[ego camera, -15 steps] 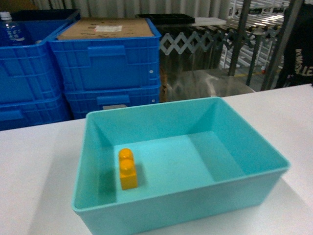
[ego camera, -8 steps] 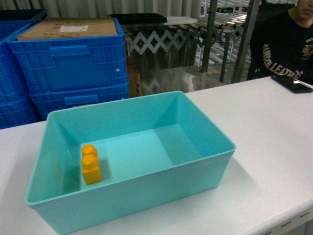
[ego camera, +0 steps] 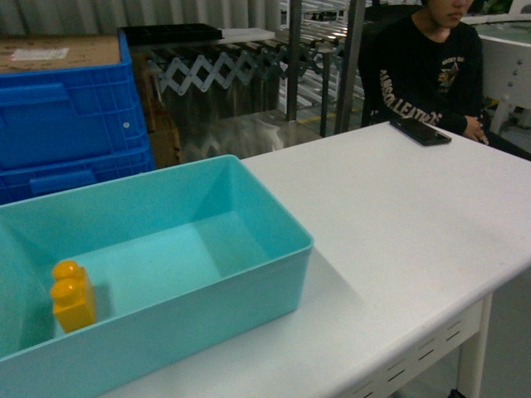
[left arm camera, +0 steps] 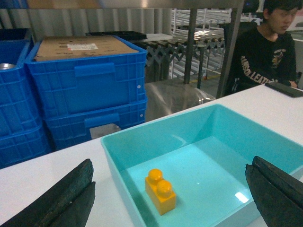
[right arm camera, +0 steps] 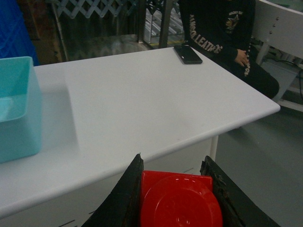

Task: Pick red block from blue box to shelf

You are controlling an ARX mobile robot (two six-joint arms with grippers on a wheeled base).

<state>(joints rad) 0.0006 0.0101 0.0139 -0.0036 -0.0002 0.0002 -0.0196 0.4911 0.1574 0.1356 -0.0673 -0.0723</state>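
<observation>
Right wrist view, nearest item: the right gripper has its two dark fingers closed against either side of the red block, which sits between them, one round stud facing the camera. The held block hangs off the near edge of the white worktop, clear of the blue box, whose corner appears at the left of that view.

Left wrist view: the left gripper stands wide, one dark finger at the lower left and the other at the lower right of the frame, nothing between them. It is above the near side of the blue box. Inside the box a yellow-orange brick with two studs rests on the floor of the tub, towards its left wall.

Head view: neither gripper is in frame. The blue box sits on the worktop at the left, the yellow-orange brick inside near its left end.

Further back: a black phone lies on the far edge of the worktop, in front of a seated person in a dark printed top. Behind the box stand stacked royal-blue crates, the top one covered by cardboard. Metal upright posts of the shelf rise behind the worktop; the shelf's tiers cannot be made out clearly
</observation>
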